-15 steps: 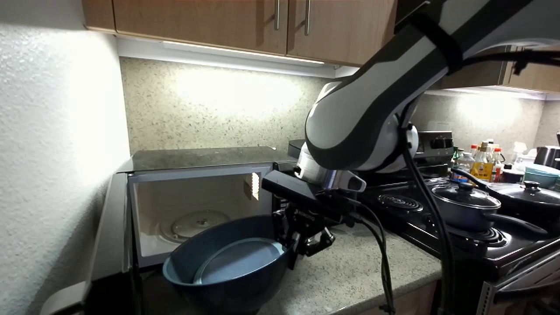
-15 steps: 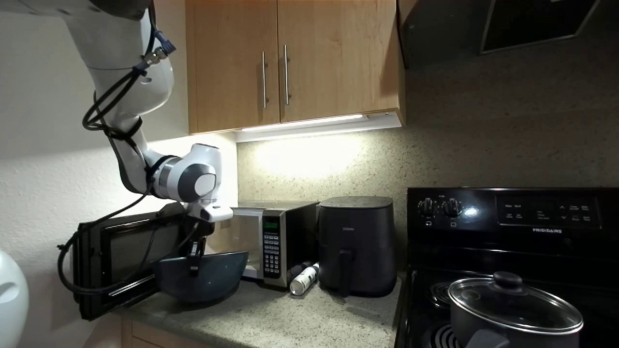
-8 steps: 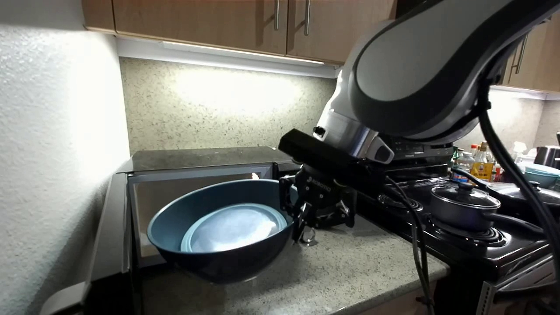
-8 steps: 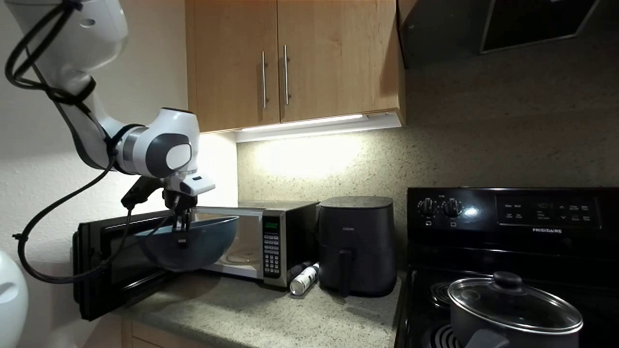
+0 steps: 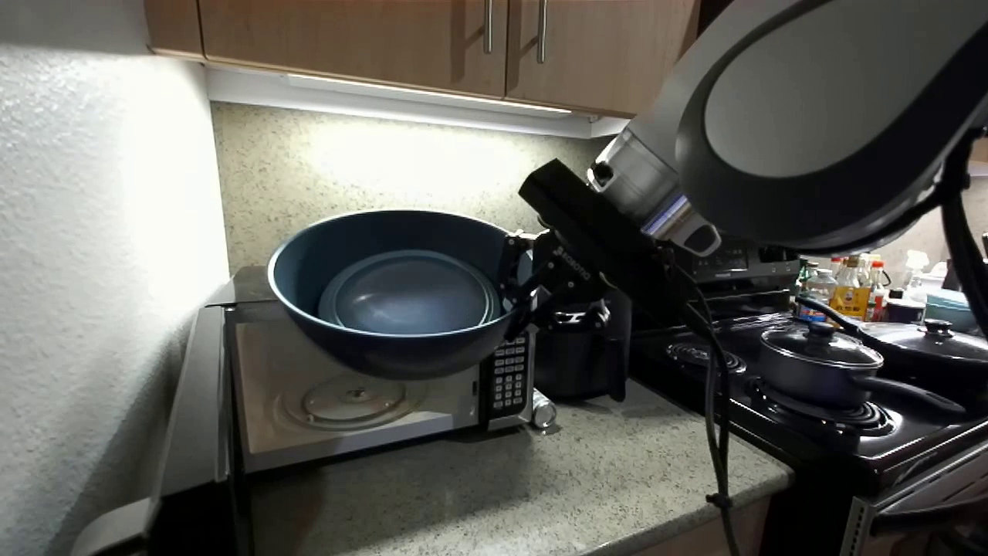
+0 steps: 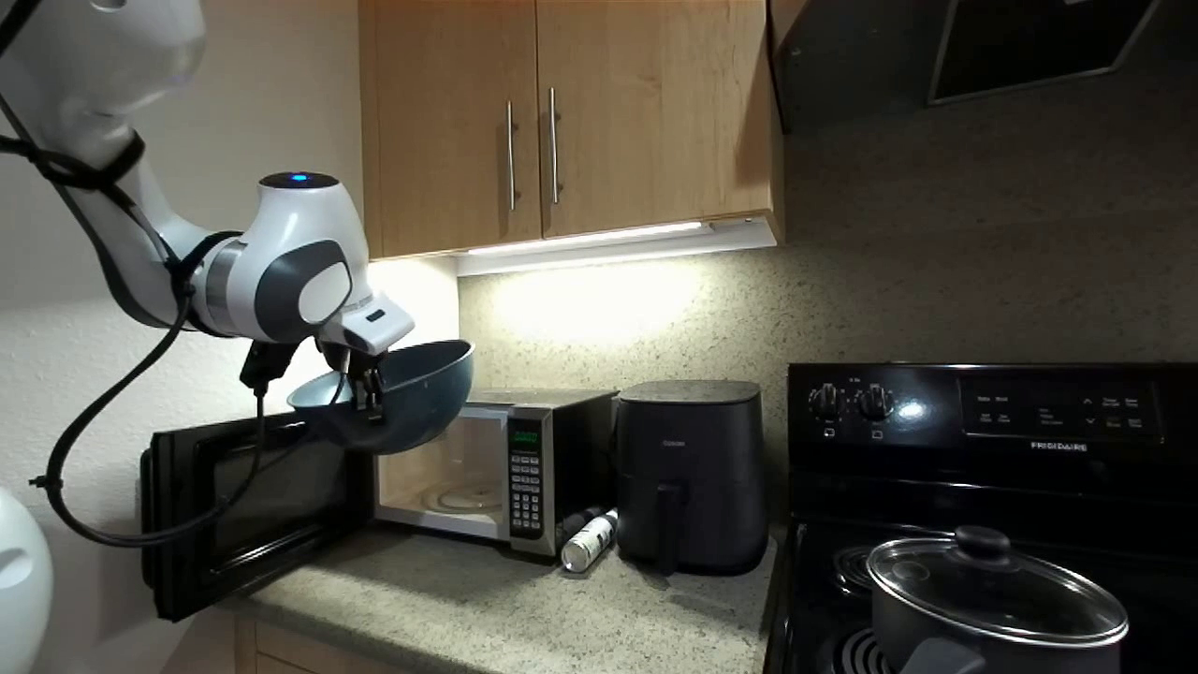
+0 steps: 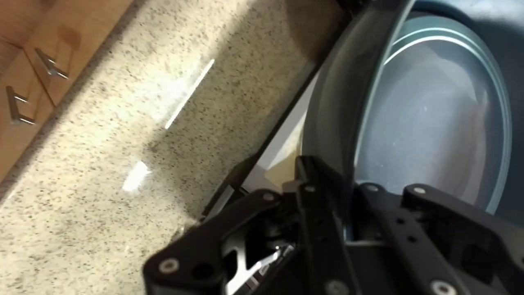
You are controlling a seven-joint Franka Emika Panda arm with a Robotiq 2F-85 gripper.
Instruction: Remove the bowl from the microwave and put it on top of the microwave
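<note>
The end effector point(image 7: 339, 182) pinches the rim of the bowl point(image 5: 401, 356), 1 finger inside it, 1 outside.

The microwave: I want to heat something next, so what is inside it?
A round turntable shows low inside the microwave. The bowl covers part of the upper interior in both exterior views, so whatever may sit behind it there cannot be seen.

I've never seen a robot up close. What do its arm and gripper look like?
The arm is glossy white with dark grey panels, rounded joints, a silvery band and a small blue light. Black cables are tied to it. The gripper is black, with jointed links, silvery bolts and pale ROBOTIQ lettering.
</note>
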